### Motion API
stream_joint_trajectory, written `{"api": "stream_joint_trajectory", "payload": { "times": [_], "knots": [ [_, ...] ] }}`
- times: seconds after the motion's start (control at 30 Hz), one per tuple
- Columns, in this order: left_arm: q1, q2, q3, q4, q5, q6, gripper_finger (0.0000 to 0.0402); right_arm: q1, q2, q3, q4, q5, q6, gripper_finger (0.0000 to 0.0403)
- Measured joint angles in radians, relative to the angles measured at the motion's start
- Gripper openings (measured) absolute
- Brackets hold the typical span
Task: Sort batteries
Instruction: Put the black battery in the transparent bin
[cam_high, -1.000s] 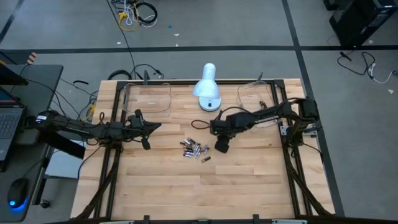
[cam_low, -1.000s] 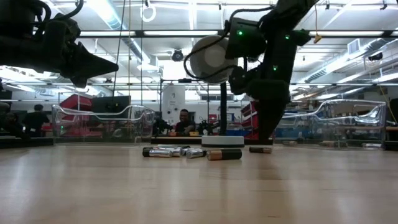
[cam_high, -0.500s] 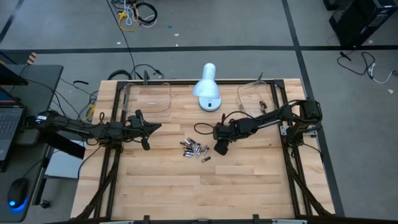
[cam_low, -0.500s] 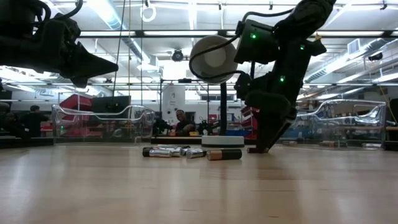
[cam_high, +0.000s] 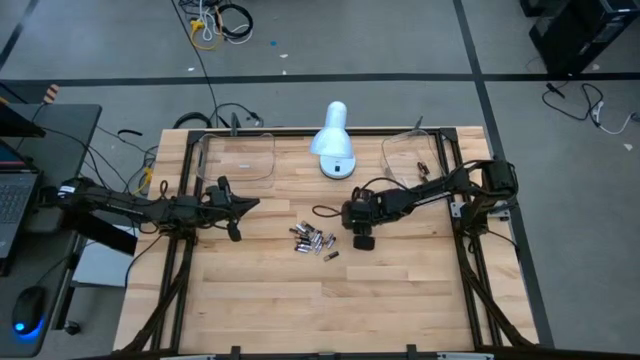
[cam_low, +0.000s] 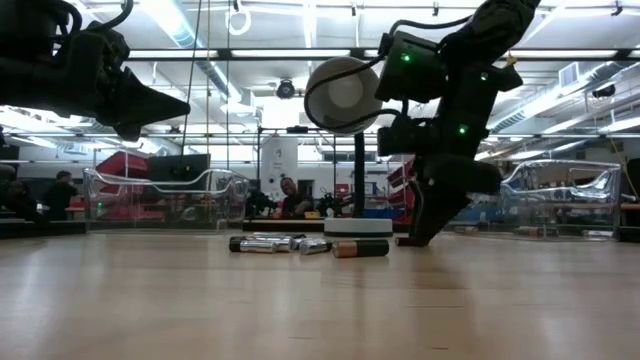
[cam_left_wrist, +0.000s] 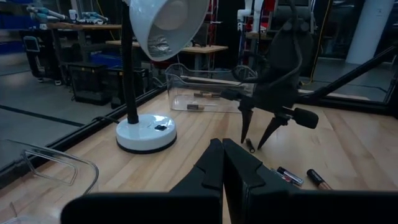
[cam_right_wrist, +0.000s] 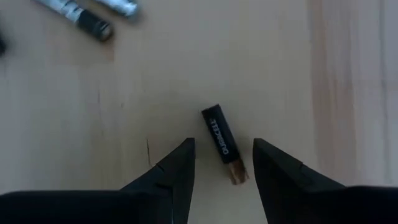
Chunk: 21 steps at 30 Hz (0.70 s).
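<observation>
A cluster of small batteries (cam_high: 313, 240) lies on the wooden table near its middle, also seen in the low view (cam_low: 300, 243). One black and copper battery (cam_right_wrist: 222, 143) lies flat and apart from them, to their right. My right gripper (cam_right_wrist: 222, 144) points down over it, open, one finger on each side and a gap to both; the left wrist view shows the same gripper (cam_left_wrist: 252, 142). My left gripper (cam_high: 243, 205) waits shut and level above the table's left part, holding nothing (cam_left_wrist: 222, 149).
A white desk lamp (cam_high: 333, 145) stands at the far middle. Two clear trays sit at the far edge, one left (cam_high: 237, 155) and one right (cam_high: 415, 160), the right one with batteries inside. Bare wood lies toward the near edge.
My right gripper has sunk toward the table and rolled about its own axis, so that its fingers now straddle the lone battery. The batteries have not moved.
</observation>
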Motion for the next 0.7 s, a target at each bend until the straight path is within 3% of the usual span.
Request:
{"api": "stream_joint_trajectory", "payload": {
  "times": [0.17, 0.7],
  "knots": [
    [0.0, 0.0, 0.0, -0.002, 0.007, -0.004, 0.0002, 0.006, 0.001, -0.002, 0.034, 0.013, -0.122, 0.0148],
    [0.0, 0.0, 0.0, -0.005, 0.007, 0.003, 0.0002, -0.073, 0.003, -0.001, 0.032, -0.088, -0.086, 0.0099]
  ]
}}
